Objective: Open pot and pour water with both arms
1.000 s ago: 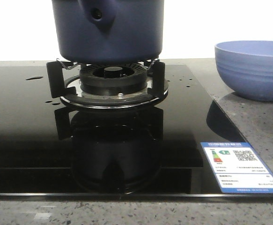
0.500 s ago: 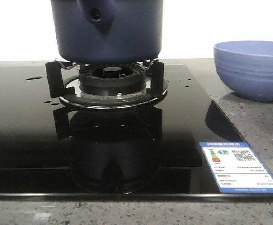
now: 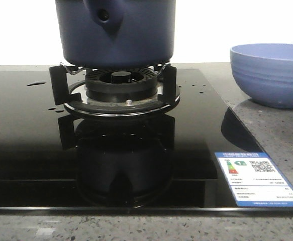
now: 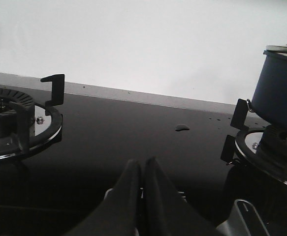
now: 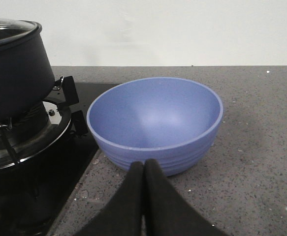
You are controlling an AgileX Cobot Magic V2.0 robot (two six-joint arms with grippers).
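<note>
The blue pot (image 3: pixel 115 32) sits lidded on its burner (image 3: pixel 120 84), the blue bowl (image 5: pixel 154 124) looks empty, both the left gripper (image 4: pixel 142 173) and the right gripper (image 5: pixel 143 173) are pinched closed on nothing — either pouring remains, or everything was put back.

One printed item carries text: a blue-bordered sticker (image 3: pixel 259 179) on the near right corner of the black glass hob (image 3: pixel 30 150). It shows a coloured energy-rating arrow chart, a QR code and lines of small print, all too small to read. No other words, brands or numbers are legible.
</note>
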